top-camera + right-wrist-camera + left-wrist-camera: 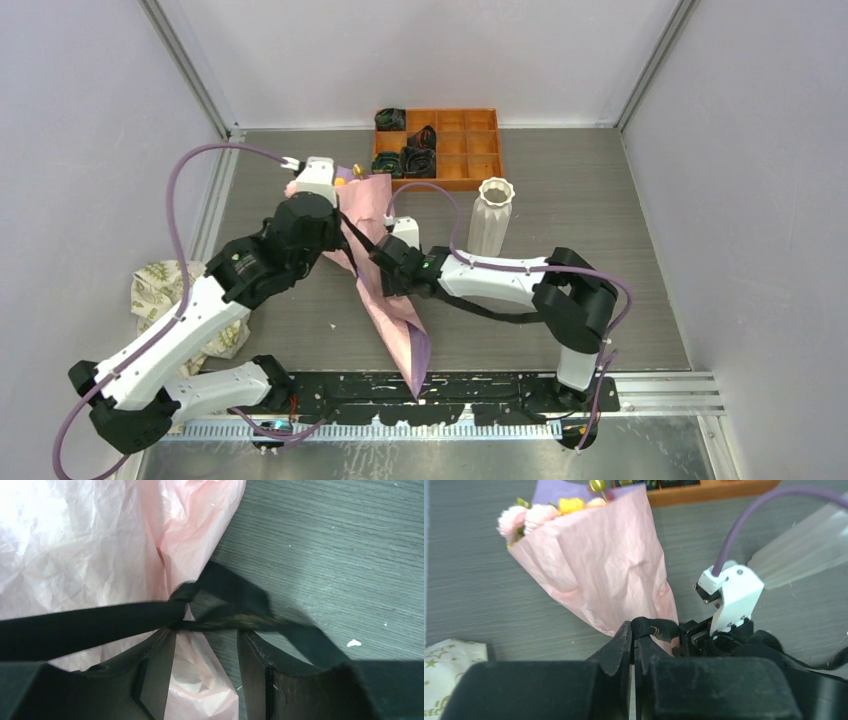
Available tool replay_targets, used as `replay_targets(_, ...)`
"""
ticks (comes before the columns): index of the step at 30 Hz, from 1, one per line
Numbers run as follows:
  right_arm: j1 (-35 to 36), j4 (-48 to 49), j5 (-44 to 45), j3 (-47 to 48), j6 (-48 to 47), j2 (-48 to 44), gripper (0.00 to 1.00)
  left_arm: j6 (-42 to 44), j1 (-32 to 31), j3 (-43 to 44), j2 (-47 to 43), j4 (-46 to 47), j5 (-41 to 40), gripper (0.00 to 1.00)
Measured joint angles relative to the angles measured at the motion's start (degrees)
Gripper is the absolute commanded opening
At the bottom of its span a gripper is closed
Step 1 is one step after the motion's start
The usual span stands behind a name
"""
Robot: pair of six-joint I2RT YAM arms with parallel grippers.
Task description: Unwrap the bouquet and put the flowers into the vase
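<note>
Pink paper bouquet [609, 565] on grey wood-grain tabletop [600, 200], pale walls [430, 50].
Left gripper [632, 630] pinches its black ribbon [660, 628]; right gripper [207, 635] gapes astride it from three o'clock.

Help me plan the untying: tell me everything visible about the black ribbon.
The black ribbon is a flat, matte, fabric-looking band knotted around the bouquet, over its pink paper. One taut strand leaves the knot. A twisted strand with faint gold print lies across the gap between the open fingers of the right gripper. The left gripper is shut on a loop of it.
</note>
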Motion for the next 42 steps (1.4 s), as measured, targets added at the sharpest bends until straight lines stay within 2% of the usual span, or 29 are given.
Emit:
replay_targets(9,-0.70,-2.75,2.99,0.70,-0.37,1.90,0.53,0.11,0.00,10.93,-1.84,-4.72,-11.96,0.06)
replay_targets(20,-5.07,-4.50,4.26,0.57,-0.52,1.90,0.54,0.20,0.02,26.69,-5.97,-10.64,-28.09,0.08)
replay_targets(27,-6.01,-4.94,4.46,0.35,-0.66,1.90,0.54,-1.36,0.02,28.00,-16.09,-14.88,-38.16,0.11)
replay_targets(32,-6.01,-6.69,5.53,0.37,-0.85,1.36,0.54,-4.96,0.02,28.39,-17.79,-20.90,-46.40,0.16)
replay_targets(35,-6.01,-8.81,6.73,0.37,-1.01,-0.94,0.54,-8.46,0.02,27.04,-17.09,-25.09,-48.65,0.23)
replay_targets(37,-5.73,-10.73,8.13,0.39,-1.09,-4.39,0.55,-9.70,0.02,24.81,-16.94,-26.16,-49.88,0.31)
replay_targets(42,-3.39,-15.13,12.35,2.34,-1.92,-16.00,0.59,-5.92,0.02,16.85,-16.92,-21.31,-50.14,0.61)
